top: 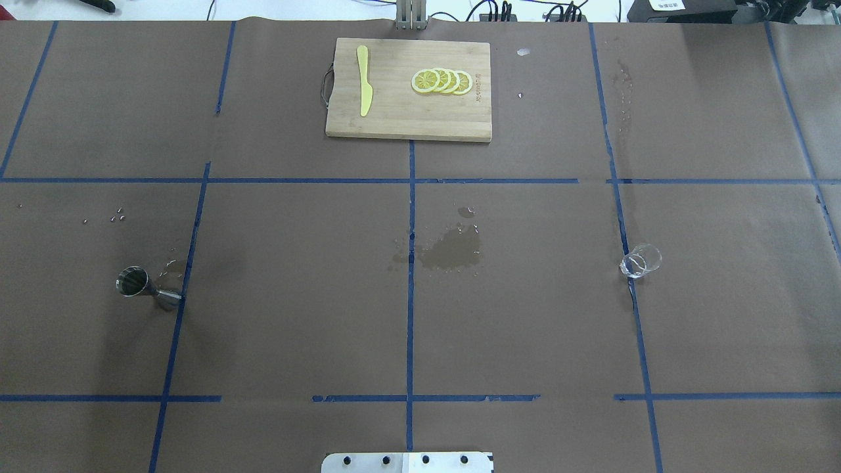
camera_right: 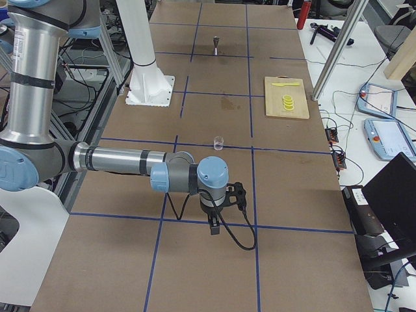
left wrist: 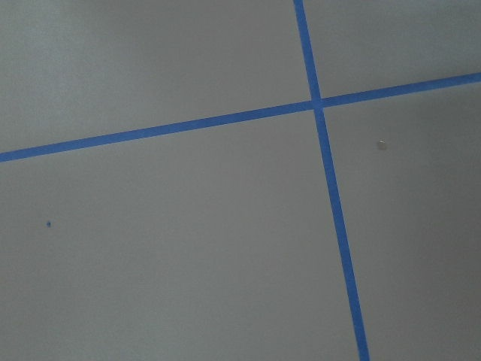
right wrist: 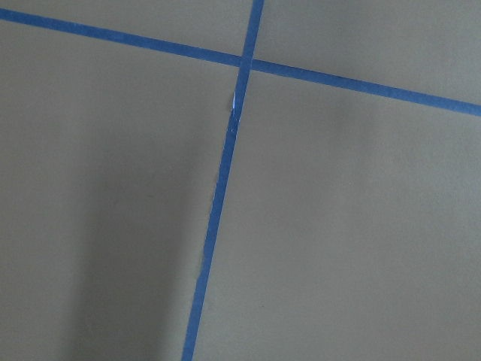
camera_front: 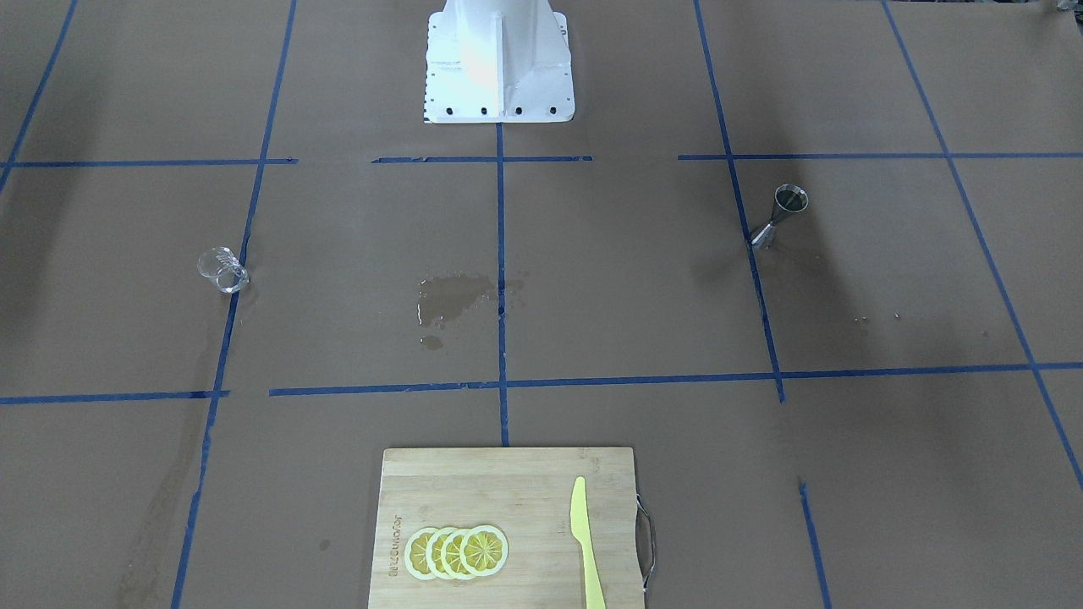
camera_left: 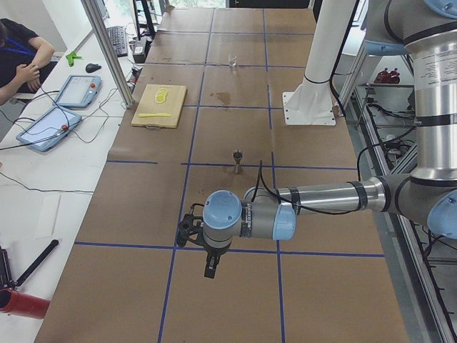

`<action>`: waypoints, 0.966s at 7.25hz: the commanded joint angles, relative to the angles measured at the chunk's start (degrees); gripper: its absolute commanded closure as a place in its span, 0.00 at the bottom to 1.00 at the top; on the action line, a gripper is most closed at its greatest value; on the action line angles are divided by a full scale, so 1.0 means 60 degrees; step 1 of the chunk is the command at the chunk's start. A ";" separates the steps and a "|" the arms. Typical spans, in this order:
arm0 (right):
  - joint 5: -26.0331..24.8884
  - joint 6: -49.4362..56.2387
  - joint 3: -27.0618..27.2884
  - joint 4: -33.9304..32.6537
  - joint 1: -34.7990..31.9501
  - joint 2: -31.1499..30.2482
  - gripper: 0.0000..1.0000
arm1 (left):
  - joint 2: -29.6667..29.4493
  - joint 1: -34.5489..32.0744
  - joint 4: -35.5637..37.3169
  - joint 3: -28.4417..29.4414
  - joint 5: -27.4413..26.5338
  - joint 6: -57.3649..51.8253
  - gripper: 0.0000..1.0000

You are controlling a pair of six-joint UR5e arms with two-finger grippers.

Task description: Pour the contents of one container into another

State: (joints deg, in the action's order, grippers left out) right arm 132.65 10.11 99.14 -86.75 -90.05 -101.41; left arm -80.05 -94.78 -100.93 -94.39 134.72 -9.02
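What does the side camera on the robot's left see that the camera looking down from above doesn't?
Only the left side view shows the robot's left arm, its claw hanging above the table, and a person and two tablets beside it. Only the overhead view shows tiny specks on the paper. Both show the metal jigger, the clear glass, a wet patch, and the cutting board with lemon slices and a yellow knife.

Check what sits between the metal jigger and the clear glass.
In the overhead view, only a wet spill patch and blue tape lines lie between the jigger and the glass. No objects stand there.
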 commanded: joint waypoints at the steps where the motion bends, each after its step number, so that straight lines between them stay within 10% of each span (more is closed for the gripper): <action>1: -0.0004 0.0000 0.0000 0.0000 0.0038 -0.0003 0.00 | -0.0004 0.0005 0.0019 -0.0088 0.0002 0.0010 0.00; 7: 0.0010 0.0000 0.0000 0.0000 0.0184 -0.0018 0.00 | -0.0048 0.0020 -0.0010 -0.0148 0.0002 0.0010 0.00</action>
State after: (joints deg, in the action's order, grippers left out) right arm 132.71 10.11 99.14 -86.75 -89.17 -101.51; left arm -80.23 -94.66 -100.97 -95.23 134.74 -8.96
